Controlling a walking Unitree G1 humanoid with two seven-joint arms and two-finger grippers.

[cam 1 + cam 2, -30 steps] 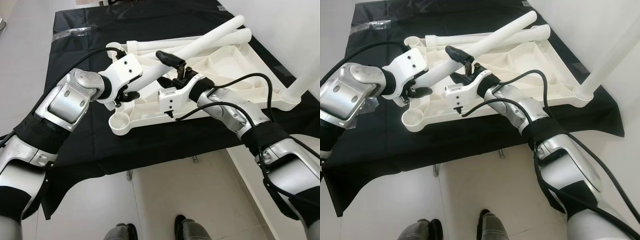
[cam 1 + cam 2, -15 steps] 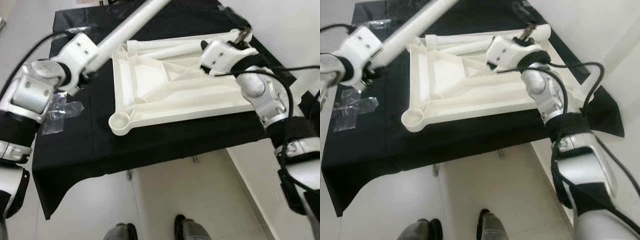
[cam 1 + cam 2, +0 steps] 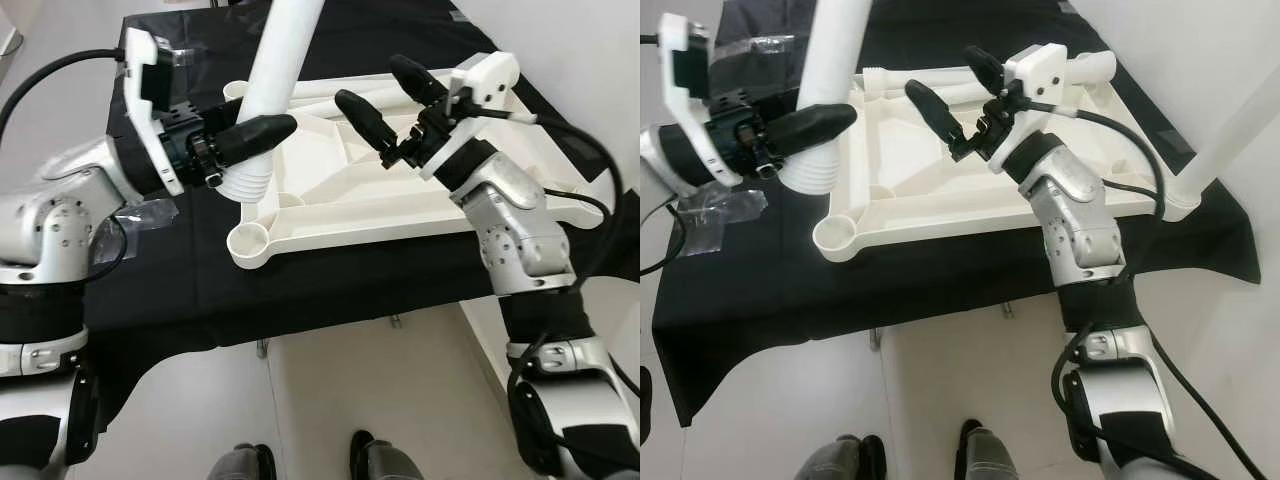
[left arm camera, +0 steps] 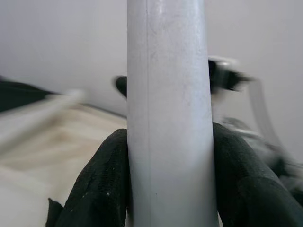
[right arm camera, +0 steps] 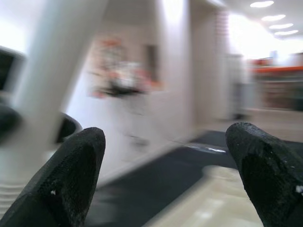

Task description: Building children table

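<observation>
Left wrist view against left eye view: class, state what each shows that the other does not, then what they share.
Left wrist view alone: both black pads pressed against the white table leg, close up. Left eye view alone: the leg's ribbed end hanging above the upturned tabletop's corner socket, the black cloth, and the right gripper open over the tabletop. Shared: the left gripper clamping the near-upright leg.

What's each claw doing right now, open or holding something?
Left claw: shut on the white table leg, held upright.
Right claw: open, empty, above the upturned tabletop.
</observation>
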